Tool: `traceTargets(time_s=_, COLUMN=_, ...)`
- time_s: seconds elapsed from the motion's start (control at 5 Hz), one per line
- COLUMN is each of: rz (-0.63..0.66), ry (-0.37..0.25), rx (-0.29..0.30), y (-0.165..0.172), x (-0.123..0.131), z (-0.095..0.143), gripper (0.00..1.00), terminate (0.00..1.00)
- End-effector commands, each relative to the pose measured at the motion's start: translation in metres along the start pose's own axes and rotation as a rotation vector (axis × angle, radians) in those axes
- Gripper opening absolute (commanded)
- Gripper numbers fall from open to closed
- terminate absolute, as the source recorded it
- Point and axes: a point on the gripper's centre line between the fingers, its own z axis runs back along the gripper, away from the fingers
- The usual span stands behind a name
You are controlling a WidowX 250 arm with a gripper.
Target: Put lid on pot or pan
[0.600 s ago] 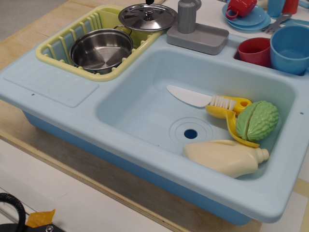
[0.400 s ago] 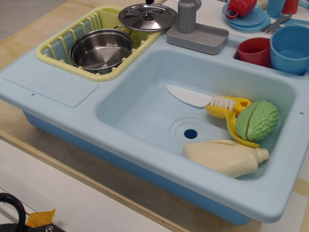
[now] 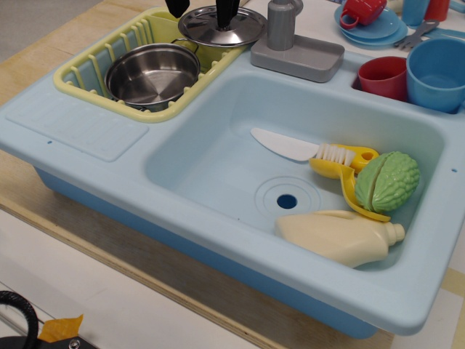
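The shiny steel lid (image 3: 218, 32) lies on the far right end of the yellow dish rack (image 3: 87, 73), at the top of the view. The shiny steel pot (image 3: 152, 73) sits open in the rack, just to the near left of the lid. My gripper (image 3: 201, 14) comes in from the top edge with two black fingers spread apart. One finger (image 3: 175, 7) is at the lid's left rim and the other (image 3: 227, 10) is over its centre, hiding the knob. The gripper is open and holds nothing.
The rack rests on the light blue toy sink (image 3: 218, 211). The basin holds a white knife (image 3: 287, 144), a yellow brush (image 3: 345, 161), a green vegetable (image 3: 387, 182) and a cream bottle (image 3: 338, 236). A grey faucet (image 3: 294, 43) stands right of the lid. Red (image 3: 383, 76) and blue (image 3: 438, 73) cups stand at the far right.
My gripper's two black fingers have come into view from the top edge, down over the lid. The lid and pot have not moved.
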Motion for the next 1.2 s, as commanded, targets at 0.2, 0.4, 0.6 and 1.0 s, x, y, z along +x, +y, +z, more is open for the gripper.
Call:
traceTargets(time_s=0.2, rz=-0.044, ry=-0.029, rx=0.008, y=0.0, x=0.023, z=0.008, gripper=1.0, terminate=0.0)
traceTargets(time_s=0.4, rz=-0.063, ry=-0.014, rx=0.001, y=-0.001, x=0.031, z=0.007, gripper=1.0, terminate=0.0)
traceTargets(time_s=0.6, rz=-0.071, ry=0.007, rx=-0.018, y=-0.002, x=0.036, z=0.001, gripper=1.0, terminate=0.0)
traceTargets(time_s=1.0, rz=-0.034, ry=0.005, rx=-0.023, y=-0.002, x=0.029, z=0.002, gripper=0.0, terminate=0.0)
